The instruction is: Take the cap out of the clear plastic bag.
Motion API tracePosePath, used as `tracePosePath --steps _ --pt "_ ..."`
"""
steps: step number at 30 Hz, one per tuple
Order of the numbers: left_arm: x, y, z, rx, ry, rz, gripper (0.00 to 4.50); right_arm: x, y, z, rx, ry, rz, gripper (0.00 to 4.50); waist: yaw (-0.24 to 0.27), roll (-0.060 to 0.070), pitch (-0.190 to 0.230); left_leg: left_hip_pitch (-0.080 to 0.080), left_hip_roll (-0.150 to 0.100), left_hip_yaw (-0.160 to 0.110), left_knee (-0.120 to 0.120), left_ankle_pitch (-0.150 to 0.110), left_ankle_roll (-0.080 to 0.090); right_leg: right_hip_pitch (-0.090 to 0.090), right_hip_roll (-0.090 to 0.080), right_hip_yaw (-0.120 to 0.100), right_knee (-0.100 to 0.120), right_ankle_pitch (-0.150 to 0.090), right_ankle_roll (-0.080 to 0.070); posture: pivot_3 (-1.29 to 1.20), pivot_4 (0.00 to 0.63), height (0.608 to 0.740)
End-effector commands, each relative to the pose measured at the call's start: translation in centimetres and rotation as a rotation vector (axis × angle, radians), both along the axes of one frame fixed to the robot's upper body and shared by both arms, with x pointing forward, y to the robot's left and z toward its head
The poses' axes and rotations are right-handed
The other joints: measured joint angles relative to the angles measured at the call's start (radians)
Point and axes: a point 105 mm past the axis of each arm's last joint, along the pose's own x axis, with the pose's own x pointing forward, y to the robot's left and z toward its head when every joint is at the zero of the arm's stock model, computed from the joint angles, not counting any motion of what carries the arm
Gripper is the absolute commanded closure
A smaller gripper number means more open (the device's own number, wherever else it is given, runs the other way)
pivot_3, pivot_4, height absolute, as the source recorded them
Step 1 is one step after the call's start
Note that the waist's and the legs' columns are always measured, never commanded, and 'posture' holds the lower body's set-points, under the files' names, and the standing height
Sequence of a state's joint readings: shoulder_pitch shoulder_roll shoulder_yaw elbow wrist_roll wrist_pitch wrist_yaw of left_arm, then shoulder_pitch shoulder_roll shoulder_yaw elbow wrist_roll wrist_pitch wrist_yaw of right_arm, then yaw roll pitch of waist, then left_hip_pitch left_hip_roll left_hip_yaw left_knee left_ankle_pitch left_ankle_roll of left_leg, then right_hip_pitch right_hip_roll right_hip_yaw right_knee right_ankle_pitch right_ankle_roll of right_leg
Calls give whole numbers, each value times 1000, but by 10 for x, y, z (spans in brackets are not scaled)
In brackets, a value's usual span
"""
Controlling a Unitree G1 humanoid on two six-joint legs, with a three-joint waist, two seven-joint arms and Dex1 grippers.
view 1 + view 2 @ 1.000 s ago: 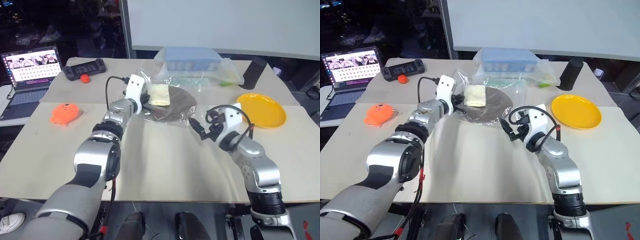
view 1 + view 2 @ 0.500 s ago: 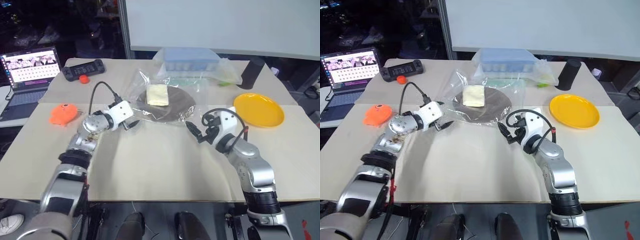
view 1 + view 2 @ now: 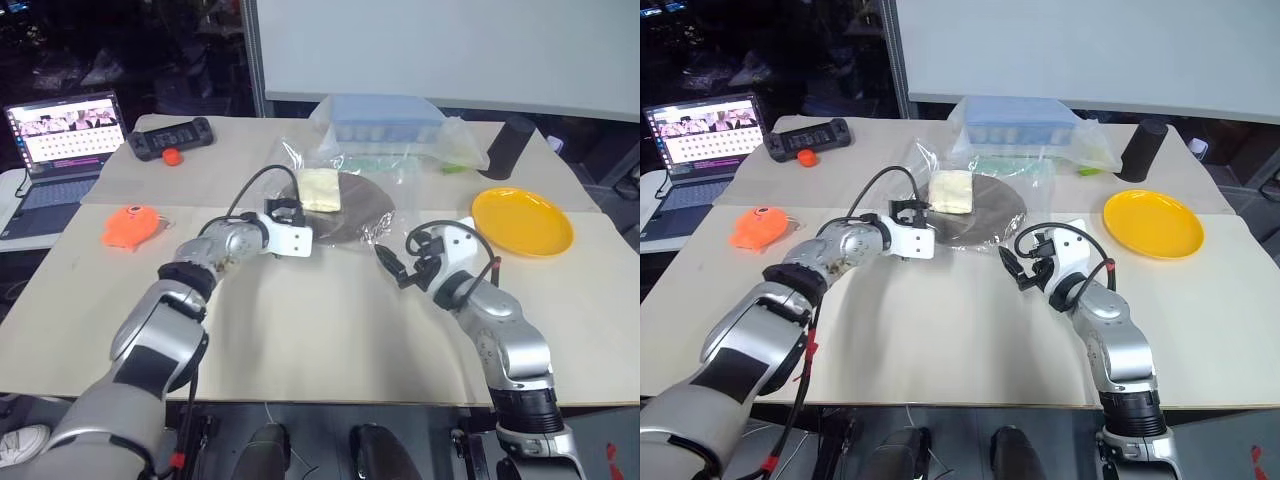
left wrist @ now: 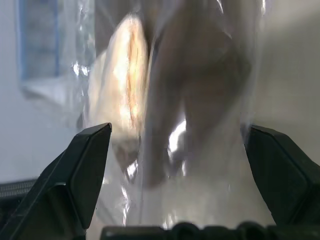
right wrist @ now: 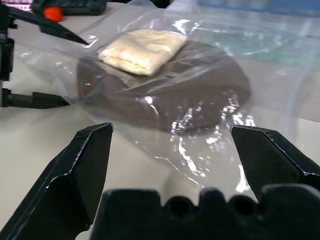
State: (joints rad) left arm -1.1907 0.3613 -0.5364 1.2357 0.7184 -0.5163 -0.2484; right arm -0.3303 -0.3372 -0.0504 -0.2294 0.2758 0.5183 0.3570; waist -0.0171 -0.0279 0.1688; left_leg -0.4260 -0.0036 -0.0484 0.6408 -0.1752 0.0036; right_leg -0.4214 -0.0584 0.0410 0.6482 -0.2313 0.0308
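Sitting on the table (image 3: 330, 330), the cap (image 3: 352, 206) lies flat inside the clear plastic bag (image 3: 375, 215), a dark brown oval showing through the wrinkled film; a pale yellow packet (image 3: 319, 189) rests on its far-left part, also under the plastic; the left gripper (image 3: 290, 213) is right at the bag's left edge, fingers spread wide, nothing pinched between them; in the left wrist view the glossy film and packet fill the gap between the two black fingers (image 4: 85, 170); the right gripper (image 3: 392, 266) hovers just beside the bag's near-right corner, fingers spread too, empty; the right wrist view looks across the cap toward the left gripper's tips; behind the bag stands a blue-lidded box (image 3: 385, 118) in its own clear wrap; a yellow plate (image 3: 522, 220) sits to the right, a black cylinder (image 3: 504, 146) beyond it; at far left, an orange toy (image 3: 131, 225), a black controller (image 3: 167, 137) and an open laptop (image 3: 62, 150); its screen shows rows too small to read; no labels are legible anywhere.
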Motion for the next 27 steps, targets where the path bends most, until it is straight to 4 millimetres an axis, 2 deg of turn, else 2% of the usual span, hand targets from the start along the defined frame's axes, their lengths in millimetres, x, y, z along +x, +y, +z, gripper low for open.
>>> tracePosePath --steps 1,5,7,13,18,22,27 --pt "9 -8 11 33 -72 36 103 -6 -5 19 -5 -66 -27 0 0 0 0 0 0 0 0 0 0 0 0 0 0 -1 1 0 150 740" --pt "10 -14 6 30 -62 57 103 -9 -7 20 -9 -67 -38 0 -1 0 0 0 0 0 0 0 0 0 0 0 0 -2 3 0 150 740" --pt "8 -16 1 10 -22 59 487 -10 -7 21 -13 -69 -44 0 0 0 0 0 0 0 0 0 0 0 0 0 0 -2 3 0 150 740" --pt "6 -17 -3 -16 4 47 2604 -12 -8 24 -16 -69 -49 0 1 0 0 0 0 0 0 0 0 0 0 0 0 -1 2 0 150 740" --pt "3 -7 -9 -51 35 52 4372 -8 -3 24 -14 -69 -31 0 -1 0 0 0 0 0 0 0 0 0 0 0 0 -1 1 0 150 740" --pt "1 -1 -4 -164 73 56 4452 -6 2 24 -11 -70 -11 0 -4 0 0 0 0 0 0 0 0 0 0 0 0 1 -2 0 150 740" --pt "-15 13 7 -303 121 -29 4452 -2 8 24 1 -70 16 0 -6 0 0 0 0 0 0 0 0 0 0 0 1 1 -2 0 150 740"
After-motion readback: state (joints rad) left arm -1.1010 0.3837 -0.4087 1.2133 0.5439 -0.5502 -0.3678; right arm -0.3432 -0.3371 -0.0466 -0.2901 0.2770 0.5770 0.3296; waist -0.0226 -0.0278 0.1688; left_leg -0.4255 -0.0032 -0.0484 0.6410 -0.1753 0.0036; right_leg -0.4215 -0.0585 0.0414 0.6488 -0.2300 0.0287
